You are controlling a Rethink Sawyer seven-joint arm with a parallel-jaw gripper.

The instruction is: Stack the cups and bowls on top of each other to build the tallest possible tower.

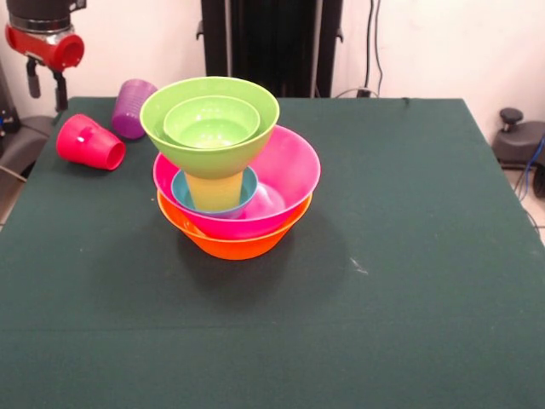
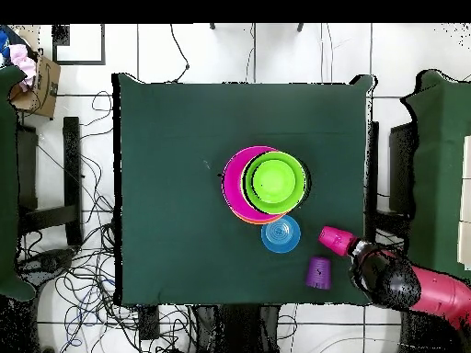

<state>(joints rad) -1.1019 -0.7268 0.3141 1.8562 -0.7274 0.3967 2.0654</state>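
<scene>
The tower [image 1: 230,170] stands left of the table's middle. An orange bowl [image 1: 234,245] is at the bottom with a pink bowl [image 1: 289,170] in it. A blue bowl [image 1: 181,192] in the pink one holds the yellow cup [image 1: 215,189]. A medium green bowl [image 1: 162,119] rests on the cup, with a small green bowl [image 1: 211,121] inside. A red cup [image 1: 89,143] lies on its side at the far left, next to a purple cup [image 1: 134,108]. My gripper [image 1: 48,85] hangs open and empty above the far left corner, left of the red cup.
In the overhead view the tower [image 2: 267,184], a blue bowl [image 2: 281,233] at its near rim, the red cup [image 2: 336,241] and the purple cup [image 2: 318,271] sit close to the arm [image 2: 405,285]. The table's edge [image 1: 25,196] runs near the cups.
</scene>
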